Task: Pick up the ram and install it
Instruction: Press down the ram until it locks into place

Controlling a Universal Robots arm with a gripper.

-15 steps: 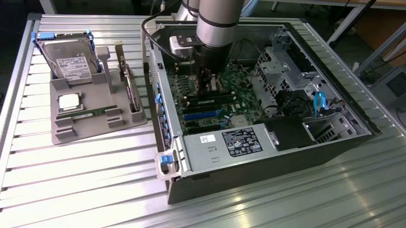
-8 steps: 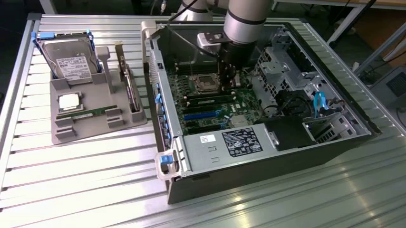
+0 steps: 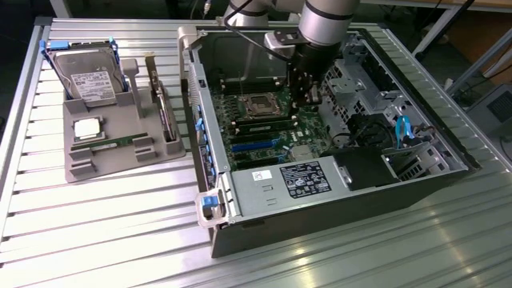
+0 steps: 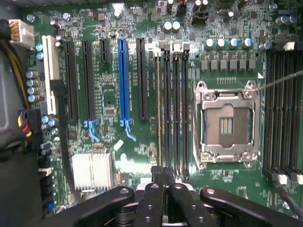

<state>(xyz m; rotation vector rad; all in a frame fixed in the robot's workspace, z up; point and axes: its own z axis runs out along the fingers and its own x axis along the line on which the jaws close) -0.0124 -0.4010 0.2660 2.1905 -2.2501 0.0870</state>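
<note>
Ram [image 4: 158,109], thin green stick, slotted upright

A thin green ram [image 3: 112,143] stick stands upright in the grey holder's [image 3: 120,157] slot.

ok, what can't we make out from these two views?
- Exterior view: whether the gripper touches the motherboard; its own body hides the tips.
- Wrist view: near ends of the memory slots; the shut fingers cover them.
- Exterior view: hard drive label text; too small.
</note>
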